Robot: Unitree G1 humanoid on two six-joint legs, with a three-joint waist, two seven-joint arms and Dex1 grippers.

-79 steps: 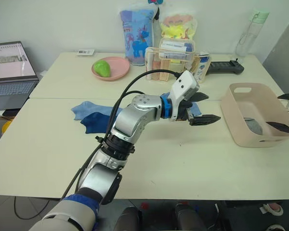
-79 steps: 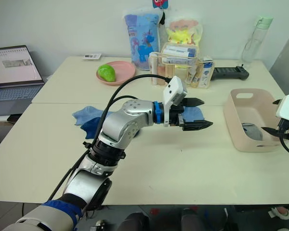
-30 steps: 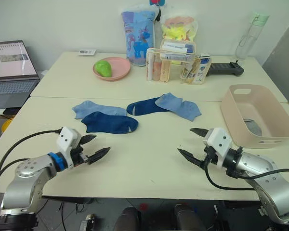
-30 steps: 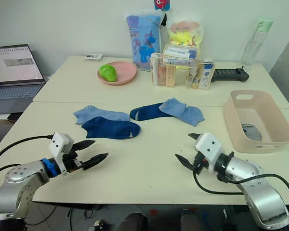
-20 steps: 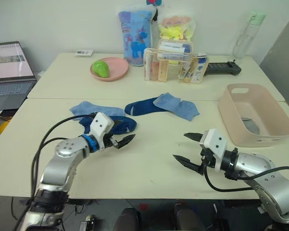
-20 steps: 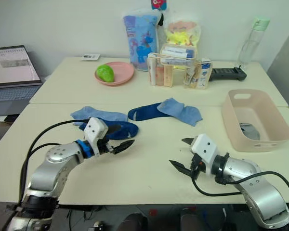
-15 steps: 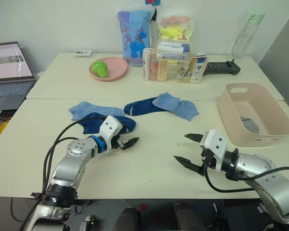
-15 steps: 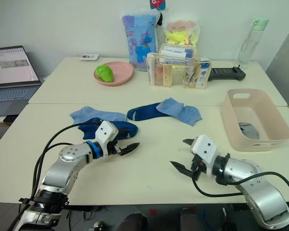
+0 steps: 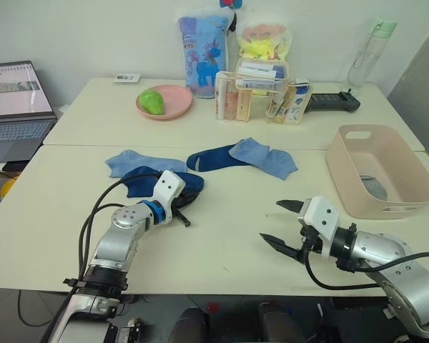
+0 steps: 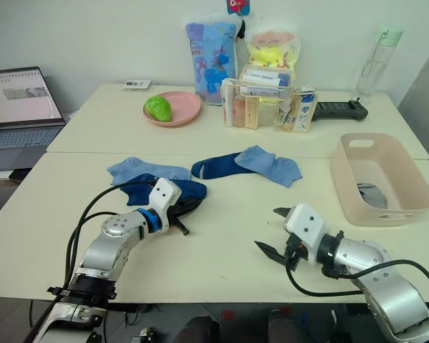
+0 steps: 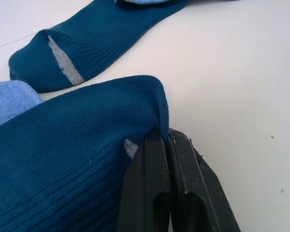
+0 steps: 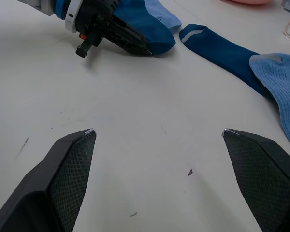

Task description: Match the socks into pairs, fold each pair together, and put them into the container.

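Left claw (image 11: pixel 165 137) pinching navy sock (image 11: pixel 77 159)

Cream table (image 9: pixel 229 236) with socks, tub and clutter.
Four blue socks (image 9: pixel 261 157) lie at centre; pink tub (image 9: pixel 386 207) at 3 o'clock, pink plate (image 9: pixel 173 107) at 11.
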